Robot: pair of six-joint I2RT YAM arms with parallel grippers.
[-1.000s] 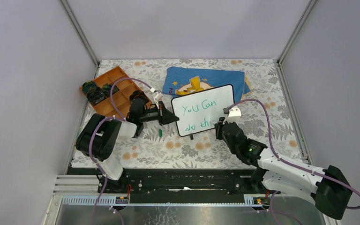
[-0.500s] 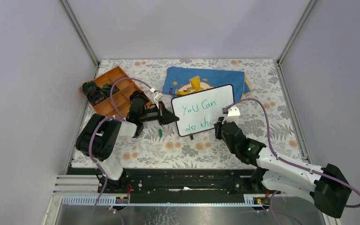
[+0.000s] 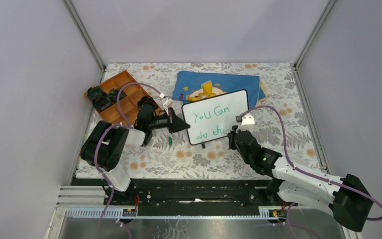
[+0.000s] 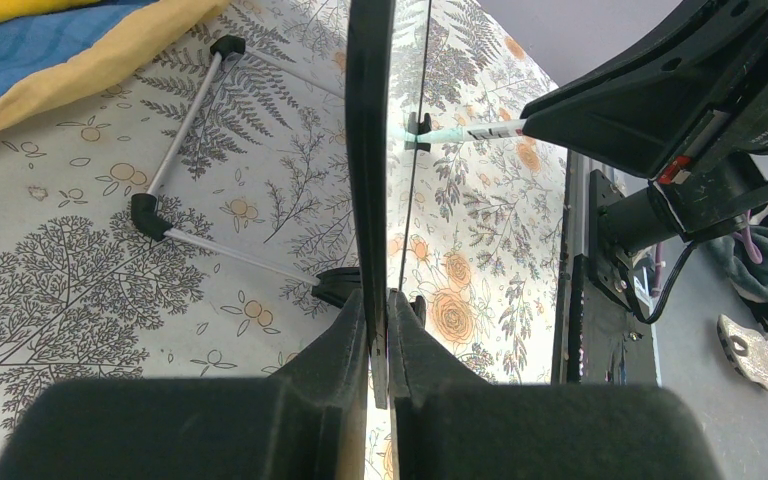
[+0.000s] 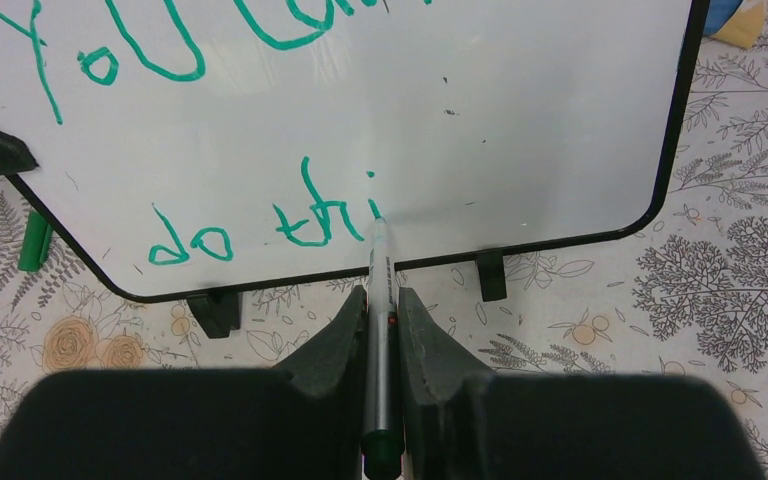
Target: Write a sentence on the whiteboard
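The whiteboard (image 3: 229, 107), glossy white in a thin black rounded frame, stands mid-table on the flowered tablecloth (image 3: 288, 99). Its green sentence (image 5: 300, 225) reads "You Can do thi". The left gripper (image 4: 380, 318) pinches the board's edge. The right gripper (image 5: 381, 305) pinches a slim marker (image 5: 377, 258), tip on the board.

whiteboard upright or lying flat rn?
Upright. The whiteboard stands on its two black feet, a wire prop behind it; the fingers of the left gripper clamp its side edge.
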